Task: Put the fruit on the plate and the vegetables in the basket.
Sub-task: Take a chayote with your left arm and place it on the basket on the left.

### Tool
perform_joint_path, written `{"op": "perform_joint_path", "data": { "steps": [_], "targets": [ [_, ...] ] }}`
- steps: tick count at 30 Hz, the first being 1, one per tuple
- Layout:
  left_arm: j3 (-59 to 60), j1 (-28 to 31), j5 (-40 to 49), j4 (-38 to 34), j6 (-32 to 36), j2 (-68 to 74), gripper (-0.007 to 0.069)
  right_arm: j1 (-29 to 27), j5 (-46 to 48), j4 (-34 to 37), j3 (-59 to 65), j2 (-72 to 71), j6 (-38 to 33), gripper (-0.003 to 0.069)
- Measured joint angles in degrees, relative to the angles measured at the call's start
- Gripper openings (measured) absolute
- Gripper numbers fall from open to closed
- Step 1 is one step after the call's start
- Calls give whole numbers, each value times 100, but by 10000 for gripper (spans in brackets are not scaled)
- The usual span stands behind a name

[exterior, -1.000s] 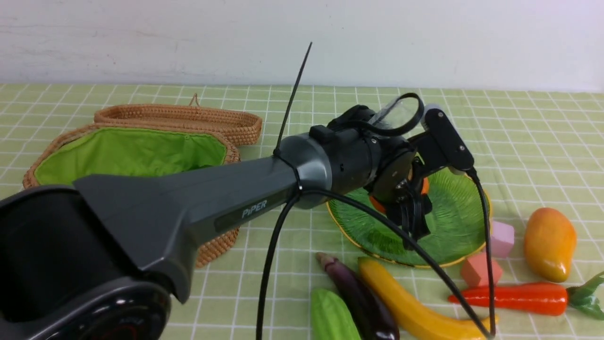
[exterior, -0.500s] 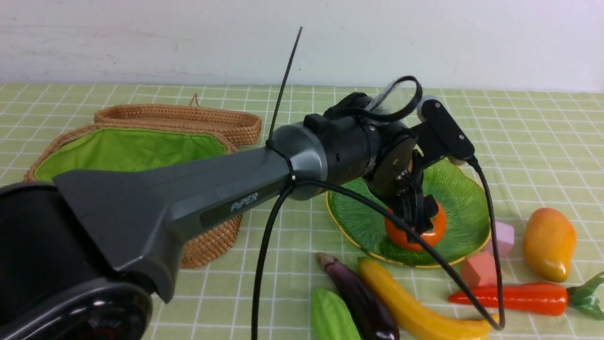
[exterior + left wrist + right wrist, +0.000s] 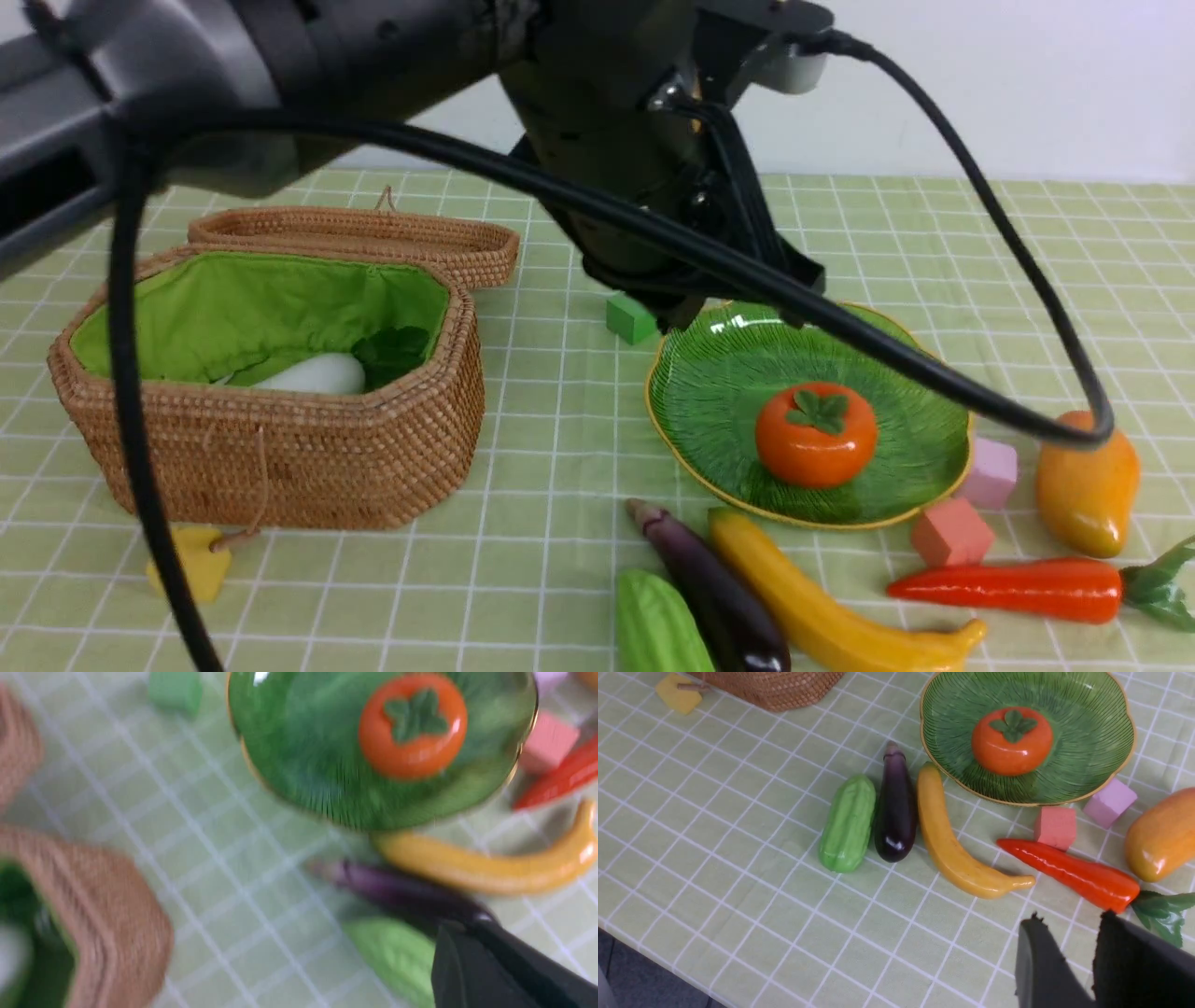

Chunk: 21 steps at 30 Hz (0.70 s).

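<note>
The persimmon (image 3: 815,434) is set on the plate (image 3: 709,392), the radish (image 3: 313,375) in the basket (image 3: 280,457) to its left, while gourd (image 3: 658,625), eggplant (image 3: 709,597) and banana (image 3: 822,607) are ranged before the plate, carrot (image 3: 1008,590) and mango (image 3: 1088,485) rightward.

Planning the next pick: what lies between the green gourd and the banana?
The eggplant lies between the gourd and the banana, close beside both; the right wrist view shows it clearest.

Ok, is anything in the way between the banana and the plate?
Nothing visible is. One end of the banana lies right beside the near rim of the plate. The eggplant lies on the banana's other side, and the persimmon sits mid-plate with bare glass around it.
</note>
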Motion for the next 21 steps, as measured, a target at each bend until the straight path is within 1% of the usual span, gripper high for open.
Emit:
{"op": "perform_joint_path", "data": {
  "steps": [2,3,6,9,11,13,14,15,16,18,21],
  "targets": [
    [236,-9,85,-75,-128,-94,-13,0,0,0,0,0,0,190],
    [674,-74,137,-167,-312,-194,-13,0,0,13,0,0,0,190],
    [1340,-336,150,-250,-681,-228,-13,0,0,13,0,0,0,190],
    [1882,-594,-46,-352,-963,-136,-10,0,0,13,0,0,-29,190],
    [2057,-690,-343,-394,-1144,20,25,0,0,19,0,0,-140,190],
    [2094,-684,-535,-401,-1283,146,78,0,0,58,0,-6,-235,190],
    [2099,-665,-664,-386,-1394,245,129,0,0,104,0,-33,-297,192],
    [2099,-664,-680,-379,-1394,261,139,0,0,114,0,-41,-310,192],
    [2099,-608,-804,-367,-1544,400,232,0,0,257,0,-130,-491,192],
    [2099,-562,-859,-360,-1650,508,323,0,0,420,0,-258,-725,192],
    [2099,-529,-905,-380,-1807,690,502,0,5,707,0,-542,-1147,192]
  ]
}}
